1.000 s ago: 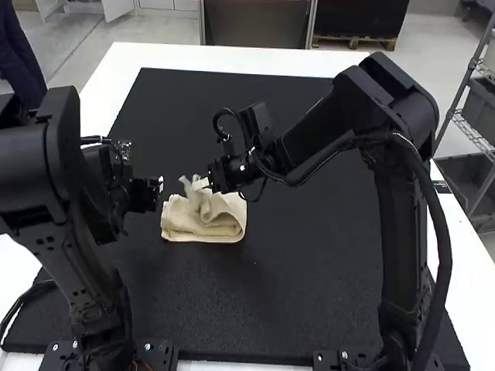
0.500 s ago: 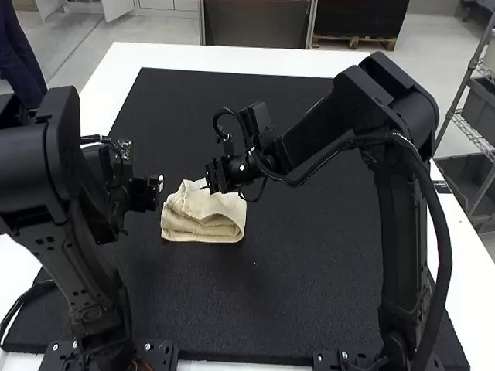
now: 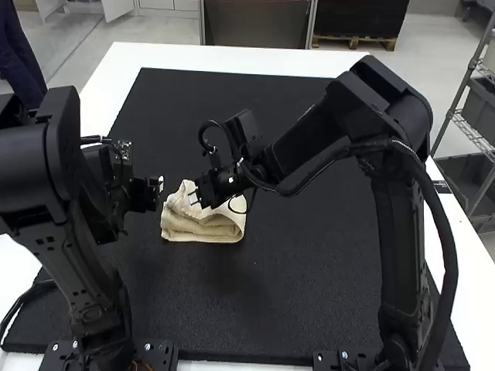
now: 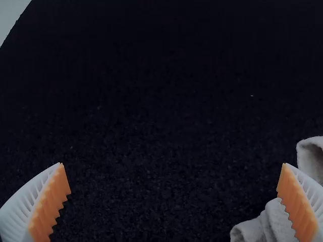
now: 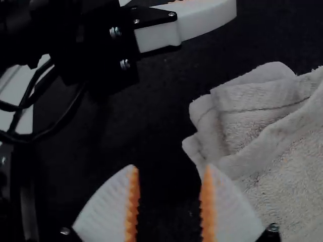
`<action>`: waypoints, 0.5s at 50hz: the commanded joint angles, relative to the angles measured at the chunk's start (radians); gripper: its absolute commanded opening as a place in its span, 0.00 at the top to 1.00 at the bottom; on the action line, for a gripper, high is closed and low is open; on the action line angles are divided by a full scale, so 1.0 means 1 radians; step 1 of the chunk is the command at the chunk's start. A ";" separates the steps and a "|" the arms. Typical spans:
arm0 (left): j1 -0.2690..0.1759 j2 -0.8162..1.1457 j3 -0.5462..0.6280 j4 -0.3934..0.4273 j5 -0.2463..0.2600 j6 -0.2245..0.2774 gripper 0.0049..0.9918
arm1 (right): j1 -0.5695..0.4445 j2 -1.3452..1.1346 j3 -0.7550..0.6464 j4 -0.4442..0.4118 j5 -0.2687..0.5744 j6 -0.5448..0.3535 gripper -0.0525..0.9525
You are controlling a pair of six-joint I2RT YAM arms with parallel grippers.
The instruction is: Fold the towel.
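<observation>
"Where's the towel (image 3: 203, 226)?"

"On the mat (image 3: 309, 255), folded over itself, a bit rumpled."

"And the grippers?"

"The right gripper (image 3: 193, 199) is at the towel, fingers moderately apart. The left gripper (image 3: 161, 185) is beside it, spread wide."

"Under the mat?"

"White table (image 3: 232, 59)."

Left arm (image 3: 46, 170): gripper (image 3: 160, 185) fingers (image 4: 25, 209) spread wide. Right arm (image 3: 398, 232): elbow (image 3: 383, 89) raised and bent, forearm (image 3: 309, 154) sloping down inward across the middle; gripper (image 3: 194, 199) fingers (image 5: 108, 209) parted, orange pads (image 5: 207, 206) facing.
</observation>
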 commanded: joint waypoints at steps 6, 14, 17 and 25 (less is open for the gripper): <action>0.027 -0.023 0.001 0.008 0.020 0.002 0.03 | -0.001 -0.025 0.026 0.021 -0.019 -0.024 0.97; 0.039 -0.023 0.001 0.011 0.022 0.005 0.03 | -0.006 -0.020 0.029 0.083 -0.014 -0.024 0.97; 0.039 -0.023 0.001 0.009 0.026 0.005 0.03 | -0.011 -0.014 0.029 0.103 -0.014 -0.019 0.97; 0.039 -0.030 0.001 0.008 0.026 0.005 0.03 | -0.017 0.009 0.041 0.113 -0.017 -0.019 0.97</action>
